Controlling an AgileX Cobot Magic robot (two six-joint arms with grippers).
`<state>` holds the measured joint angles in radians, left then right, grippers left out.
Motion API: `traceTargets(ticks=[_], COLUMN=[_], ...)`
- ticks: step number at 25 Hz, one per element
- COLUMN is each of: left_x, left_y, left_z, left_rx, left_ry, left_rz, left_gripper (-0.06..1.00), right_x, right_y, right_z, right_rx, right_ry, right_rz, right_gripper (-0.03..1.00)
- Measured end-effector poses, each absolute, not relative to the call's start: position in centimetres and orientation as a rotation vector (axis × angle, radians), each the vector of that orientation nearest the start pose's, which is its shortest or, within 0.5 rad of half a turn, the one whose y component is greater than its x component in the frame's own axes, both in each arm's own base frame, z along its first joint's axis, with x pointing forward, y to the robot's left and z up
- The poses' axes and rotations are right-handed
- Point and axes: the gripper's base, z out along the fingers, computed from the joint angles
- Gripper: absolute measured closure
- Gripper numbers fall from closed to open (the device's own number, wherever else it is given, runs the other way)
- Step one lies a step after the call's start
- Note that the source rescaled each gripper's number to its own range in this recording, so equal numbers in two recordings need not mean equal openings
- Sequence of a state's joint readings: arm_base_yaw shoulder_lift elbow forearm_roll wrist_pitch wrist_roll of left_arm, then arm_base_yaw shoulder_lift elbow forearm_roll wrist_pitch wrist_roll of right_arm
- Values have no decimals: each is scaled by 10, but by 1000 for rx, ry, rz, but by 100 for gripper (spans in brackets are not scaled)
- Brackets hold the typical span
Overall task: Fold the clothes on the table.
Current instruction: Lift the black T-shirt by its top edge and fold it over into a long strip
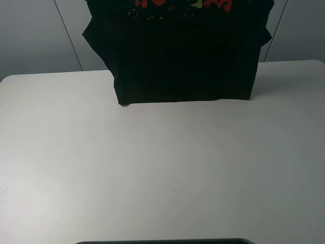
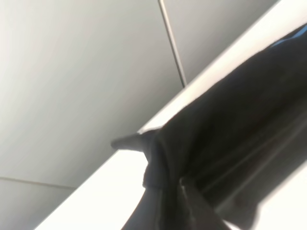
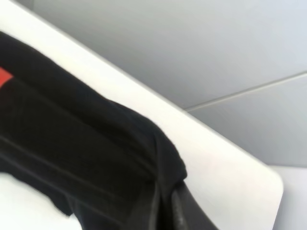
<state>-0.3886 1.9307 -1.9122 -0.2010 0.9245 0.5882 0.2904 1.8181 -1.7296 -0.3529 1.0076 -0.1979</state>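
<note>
The clothes [image 1: 183, 56], a black T-shirt with red and yellow print at the top of the frame, hang upright over the far edge of the white table [image 1: 162, 168]. The hem rests on the tabletop and both sleeves stick out sideways. Neither gripper shows in the exterior high view; both are above its top edge. In the left wrist view the left gripper [image 2: 177, 211] is shut on a bunched fold of the clothes [image 2: 240, 120]. The right wrist view shows the right gripper [image 3: 172, 211] pinching the black fabric [image 3: 72, 143] at the other shoulder.
Grey wall panels [image 1: 35, 35] stand behind the table. A dark strip [image 1: 162, 241] lies along the near edge. The table's rounded far corner [image 3: 273, 182] shows in the right wrist view.
</note>
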Motion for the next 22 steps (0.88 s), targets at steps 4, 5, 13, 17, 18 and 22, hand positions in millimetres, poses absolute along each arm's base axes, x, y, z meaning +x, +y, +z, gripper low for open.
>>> traceTargets(ticks=[4,5,13,17,18,22], left_x=[391,387,348,318,310,277], left_y=[-179,-178,-165,-153,-150,-139], left_z=[350,351,319,308,306,290], left_rx=[1145,1162,1246,1255,1254,1230], left_ry=[2218,2233,2413,2464,2474,2514], left_rz=[-197,-211,-287,-295,-299,-344], left_gripper=[94,94,94,94,94,94], right_x=[372,363,292,260,252,230], right_y=[87,85,76,77,78,76], right_z=[344,344,303,297,294,278], right_rx=[-786,-800,-940,-1011,-1026,-1063], right_ry=[2437,2452,2625,2692,2713,2809], right_rz=[-372,-361,-196,-34,10,104], right_gripper=[97,97,97,97,97,97])
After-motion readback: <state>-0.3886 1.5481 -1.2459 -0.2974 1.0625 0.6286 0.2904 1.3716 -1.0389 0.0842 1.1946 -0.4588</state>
